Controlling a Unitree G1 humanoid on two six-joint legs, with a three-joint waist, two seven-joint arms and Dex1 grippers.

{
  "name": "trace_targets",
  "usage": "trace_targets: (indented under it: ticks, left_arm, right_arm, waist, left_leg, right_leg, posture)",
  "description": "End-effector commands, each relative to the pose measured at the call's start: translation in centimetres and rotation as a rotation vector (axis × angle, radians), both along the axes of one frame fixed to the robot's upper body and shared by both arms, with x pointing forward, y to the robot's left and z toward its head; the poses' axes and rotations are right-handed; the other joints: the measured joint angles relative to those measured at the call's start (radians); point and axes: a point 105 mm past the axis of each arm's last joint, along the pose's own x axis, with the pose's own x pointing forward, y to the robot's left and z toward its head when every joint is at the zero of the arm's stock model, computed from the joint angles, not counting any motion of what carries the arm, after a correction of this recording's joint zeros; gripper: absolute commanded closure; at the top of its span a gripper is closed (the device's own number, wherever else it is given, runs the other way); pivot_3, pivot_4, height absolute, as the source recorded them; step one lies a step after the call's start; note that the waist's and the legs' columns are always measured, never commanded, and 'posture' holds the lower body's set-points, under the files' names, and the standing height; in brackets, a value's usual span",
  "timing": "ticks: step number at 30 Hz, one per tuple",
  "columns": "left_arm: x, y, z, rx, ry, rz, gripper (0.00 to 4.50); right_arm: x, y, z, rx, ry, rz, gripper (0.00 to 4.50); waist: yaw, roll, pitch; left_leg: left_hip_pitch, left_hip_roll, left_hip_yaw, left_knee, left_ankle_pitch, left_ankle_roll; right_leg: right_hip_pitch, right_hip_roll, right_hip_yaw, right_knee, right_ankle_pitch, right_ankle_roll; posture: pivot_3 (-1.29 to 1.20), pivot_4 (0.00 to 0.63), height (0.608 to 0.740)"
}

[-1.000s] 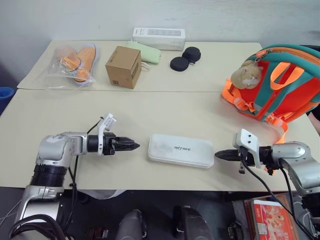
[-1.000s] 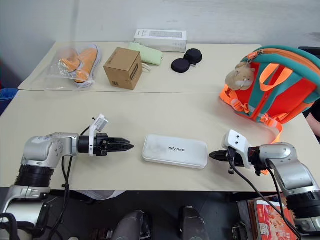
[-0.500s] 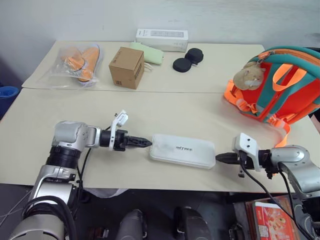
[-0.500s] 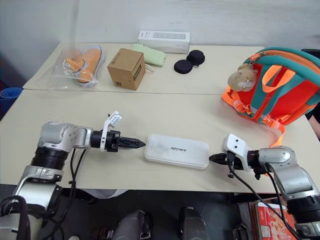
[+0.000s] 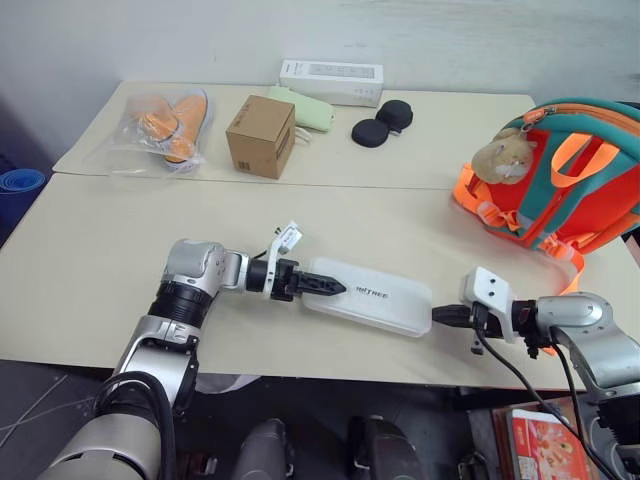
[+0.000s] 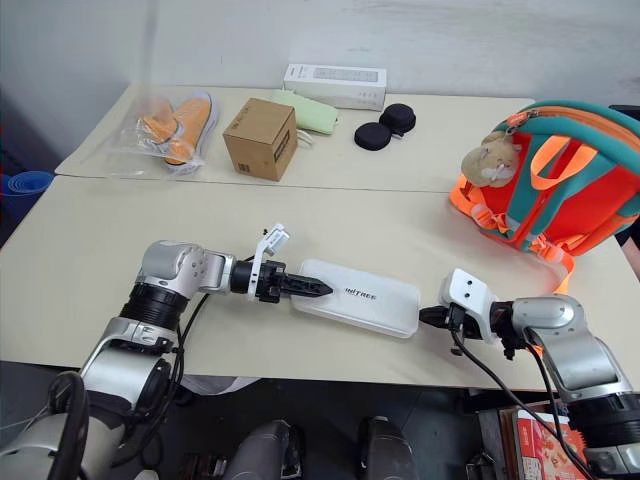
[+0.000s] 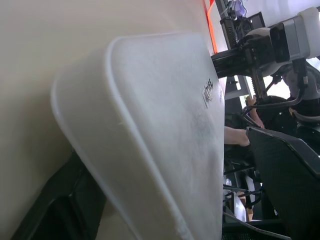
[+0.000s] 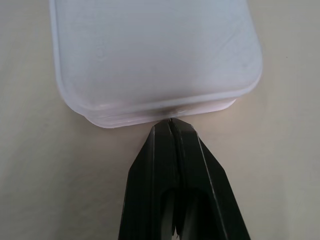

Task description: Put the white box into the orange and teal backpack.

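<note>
The white box (image 5: 375, 300) lies flat near the table's front edge, grey lettering up. My left gripper (image 5: 338, 288) is open and reaches in from the left, astride the box's left end. In the left wrist view one black finger (image 7: 55, 215) sits low beside the box (image 7: 160, 125) and the other finger (image 7: 287, 175) stands apart over its top. My right gripper (image 5: 438, 316) is shut, its tip (image 8: 170, 125) touching the box's right end (image 8: 150, 60). The orange and teal backpack (image 5: 575, 175), a tan plush toy (image 5: 500, 157) on it, stands at the right, well away from both grippers.
On the far table (image 5: 420, 165) are bagged orange shoes (image 5: 165, 122), a brown cardboard cube (image 5: 260, 136), a green pouch (image 5: 308, 113), a long white carton (image 5: 331, 81) and two black discs (image 5: 382, 122). A seam joins the two tables. The front edge runs just below both grippers.
My left gripper has travelled right across the table until its fingers straddle the box's left end. The right gripper has stayed shut at the right end. The camera has shifted a little.
</note>
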Motion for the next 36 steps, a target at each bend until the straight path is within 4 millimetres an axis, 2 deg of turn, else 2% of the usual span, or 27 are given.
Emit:
trace_targets:
  ticks: [1, 4, 8, 13, 17, 21, 24, 26, 29, 32, 33, 36]
  left_arm:
    - [-0.6, 0.0, -0.4, 0.002, 0.035, -0.025, 1.45]
    - [-1.1, 0.0, -0.1, -0.014, 0.040, -0.050, 2.41]
    - [-1.2, -0.1, 0.0, -0.028, 0.043, -0.054, 3.17]
    - [-1.0, 1.4, 2.1, -0.121, 0.026, 0.003, 3.22]
    - [-0.9, 3.7, 4.4, -0.220, -0.015, 0.092, 3.22]
    - [-0.8, 6.0, 7.5, -0.338, -0.079, 0.196, 3.23]
    - [-0.9, 7.9, 10.3, -0.423, -0.185, 0.279, 3.23]
    - [-1.1, 8.5, 11.3, -0.436, -0.240, 0.317, 3.23]
    - [-1.1, 8.6, 11.9, -0.406, -0.281, 0.360, 3.23]
    - [-1.1, 8.6, 12.7, -0.387, -0.326, 0.382, 3.23]
    - [-1.1, 8.6, 12.9, -0.387, -0.338, 0.386, 3.23]
    - [-0.7, 9.0, 14.1, -0.399, -0.389, 0.417, 3.23]
  right_arm:
    - [-0.2, 0.1, 0.0, 0.006, -0.013, 0.005, 4.50]
    - [-0.2, 0.3, 0.1, 0.012, -0.017, 0.001, 4.50]
    - [-0.1, 0.7, 0.3, 0.027, -0.023, 0.003, 4.50]
    - [-0.4, -0.5, 1.6, 0.072, -0.054, -0.076, 4.50]
    - [-1.4, -3.5, 3.3, 0.148, -0.065, -0.233, 4.50]
    - [-2.9, -6.9, 5.8, 0.267, -0.066, -0.393, 3.67]
    - [-2.9, -10.1, 8.8, 0.391, -0.121, -0.549, 2.64]
    - [-2.3, -11.3, 10.5, 0.465, -0.159, -0.608, 2.04]
    - [-0.9, -11.7, 12.0, 0.560, -0.178, -0.649, 1.00]
    - [0.8, -11.6, 12.4, 0.620, -0.167, -0.673, 0.02]
    - [1.2, -11.6, 12.4, 0.625, -0.165, -0.678, 0.01]
    - [4.2, -10.7, 12.9, 0.695, -0.162, -0.674, 0.01]
  waist:
    - [-0.002, 0.000, 0.000]
    - [-0.003, 0.000, 0.000]
    - [-0.003, -0.001, 0.000]
    - [-0.005, -0.001, 0.000]
    - [-0.010, -0.001, 0.000]
    - [-0.019, -0.001, 0.000]
    - [-0.024, -0.001, 0.000]
    - [-0.026, -0.001, 0.000]
    - [-0.026, -0.002, 0.000]
    - [-0.025, -0.002, 0.001]
    - [-0.025, -0.002, 0.001]
    - [-0.028, -0.003, 0.001]
  left_leg:
    - [0.000, 0.000, 0.000, 0.000, 0.000, 0.000]
    - [-0.001, 0.001, 0.000, -0.001, 0.000, -0.001]
    - [0.000, 0.001, 0.000, 0.002, -0.001, 0.000]
    - [-0.001, 0.001, -0.001, 0.002, -0.002, 0.000]
    - [-0.003, 0.001, -0.001, 0.000, -0.002, 0.000]
    - [-0.003, 0.001, -0.001, -0.001, -0.002, 0.000]
    - [-0.002, 0.001, -0.001, -0.001, -0.002, 0.000]
    - [-0.001, 0.001, 0.000, -0.003, -0.002, 0.000]
    - [0.001, 0.001, 0.000, -0.006, -0.001, -0.002]
    - [0.001, 0.001, 0.001, -0.008, 0.000, -0.003]
    - [0.001, 0.000, 0.001, -0.008, 0.000, -0.003]
    - [-0.001, 0.000, 0.002, -0.008, 0.001, -0.003]
  right_leg:
    - [0.000, 0.000, 0.000, 0.000, 0.000, 0.000]
    - [0.000, 0.001, 0.000, -0.002, 0.000, 0.000]
    - [0.001, 0.000, -0.001, -0.001, 0.000, 0.000]
    - [0.001, 0.000, 0.000, -0.001, 0.000, 0.000]
    - [-0.002, 0.000, 0.000, -0.001, 0.000, 0.000]
    - [-0.002, 0.000, 0.000, -0.001, 0.000, 0.000]
    - [-0.001, 0.000, 0.000, -0.001, 0.000, 0.000]
    - [-0.001, 0.000, 0.001, -0.001, 0.000, 0.000]
    - [-0.001, 0.000, 0.001, -0.002, 0.000, 0.000]
    - [-0.002, 0.001, 0.001, -0.002, 0.000, 0.000]
    - [-0.002, 0.001, 0.001, -0.002, 0.000, 0.000]
    - [-0.003, 0.001, 0.002, -0.002, 0.000, 0.000]
  posture:
    - [0.00, 0.150, 0.740]
    - [0.00, 0.150, 0.740]
    - [0.00, 0.150, 0.740]
    - [0.00, 0.150, 0.740]
    - [0.00, 0.150, 0.740]
    - [0.00, 0.150, 0.740]
    - [0.00, 0.150, 0.740]
    - [0.00, 0.150, 0.740]
    - [0.00, 0.150, 0.740]
    - [0.00, 0.150, 0.740]
    - [0.00, 0.150, 0.740]
    - [0.00, 0.150, 0.740]
